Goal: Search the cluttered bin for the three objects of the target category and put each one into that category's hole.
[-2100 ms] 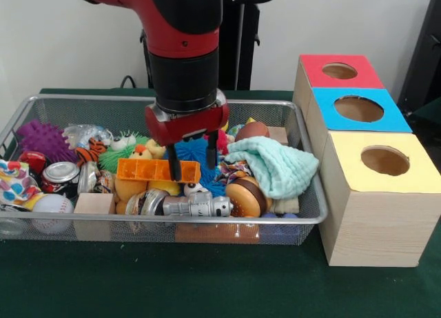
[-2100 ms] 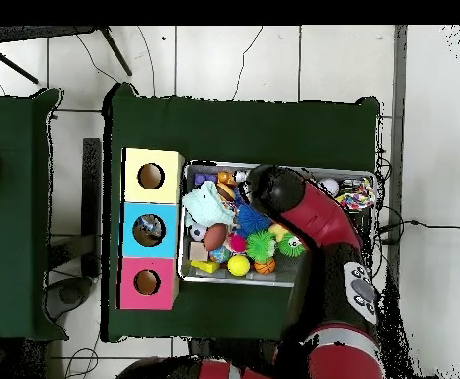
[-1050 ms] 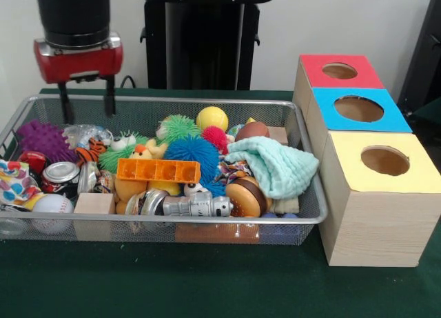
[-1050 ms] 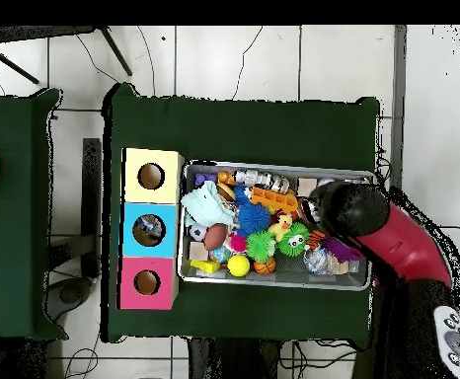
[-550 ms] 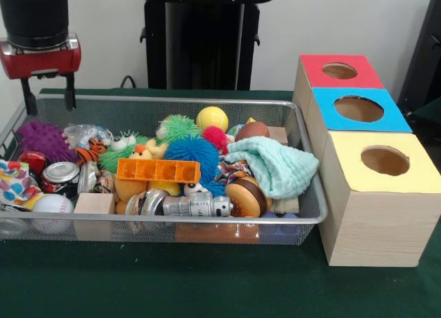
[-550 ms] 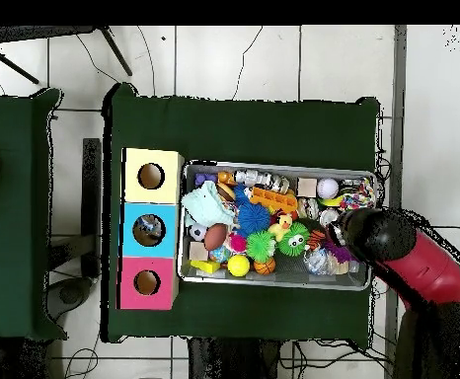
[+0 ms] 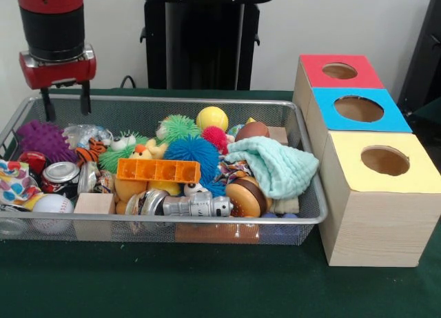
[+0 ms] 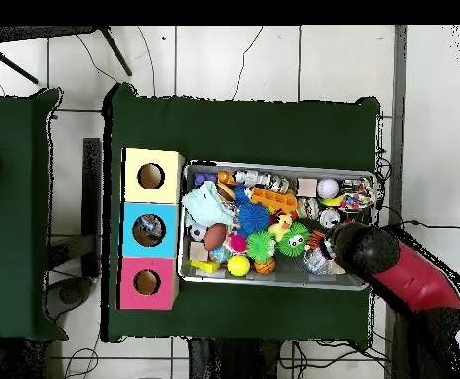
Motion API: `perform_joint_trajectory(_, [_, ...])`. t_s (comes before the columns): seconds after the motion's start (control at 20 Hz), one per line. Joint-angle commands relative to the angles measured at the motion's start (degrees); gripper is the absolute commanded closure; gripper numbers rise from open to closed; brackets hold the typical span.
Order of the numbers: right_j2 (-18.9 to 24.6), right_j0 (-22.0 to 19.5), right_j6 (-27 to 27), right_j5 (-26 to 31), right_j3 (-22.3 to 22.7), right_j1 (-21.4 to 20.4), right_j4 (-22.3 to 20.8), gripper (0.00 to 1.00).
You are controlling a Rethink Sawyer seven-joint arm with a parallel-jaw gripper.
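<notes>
From the front, the hand (image 7: 66, 104) has left the middle of the pile and now hangs over the far corner of the wide silver wire-mesh bin (image 7: 207, 227) on the green worktop (image 7: 172, 283). Its fingers are spread apart, holding nothing. The orange plastic block (image 7: 158, 170) lies uncovered again.

Overhead, the hand (image 8: 345, 247) sits at the bin's (image 8: 273, 284) end furthest from the boxes. No pick yet, so I'd say it's still searching.
</notes>
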Motion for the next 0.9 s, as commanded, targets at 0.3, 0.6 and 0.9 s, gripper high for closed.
perform_joint_trajectory(0.3, [8.8,-1.1,6.5,-5.9,5.5,3.5,-5.6,0.00])
perform_joint_trajectory(0.6, [9.3,-2.2,5.9,-7.6,2.6,7.3,-7.4,0.00])
perform_joint_trajectory(0.9, [7.9,-2.6,6.1,-6.6,-1.2,10.8,-9.0,0.00])
